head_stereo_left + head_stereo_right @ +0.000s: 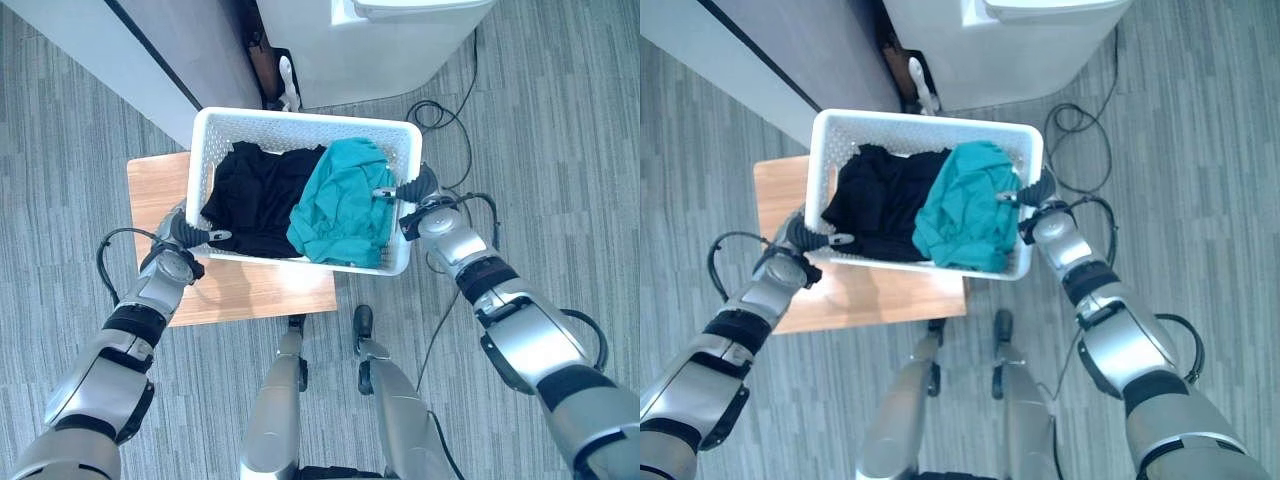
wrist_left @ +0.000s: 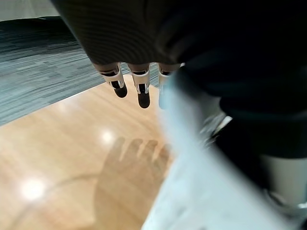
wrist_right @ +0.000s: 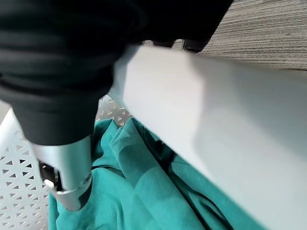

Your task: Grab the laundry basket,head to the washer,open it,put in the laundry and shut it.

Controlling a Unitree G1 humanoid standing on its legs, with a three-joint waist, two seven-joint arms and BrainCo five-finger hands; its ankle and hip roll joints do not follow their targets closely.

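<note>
The left hand [image 1: 190, 232], still open, straddles the left end of the laundry basket [image 1: 300, 125]: its thumb hooks over the rim into the basket, while in the left wrist view its fingers [image 2: 139, 91] hang down outside the wall, above the table [image 2: 57, 158]. The right hand [image 1: 405, 192] does the same at the right end, its thumb [image 3: 64, 177] reaching down inside over the teal garment [image 3: 144, 191]; I cannot see its fingers on the outer side.

The basket holds a black garment [image 1: 255, 195] on the left and the teal one on the right. It is at the far edge of the small wooden table, its right part overhanging the floor. Whether it is already lifted clear I cannot tell.

Just beyond stands the white washer [image 1: 390, 40], its lid down.

So the step at hand is the grab. Carrying, opening, loading and shutting all remain.
</note>
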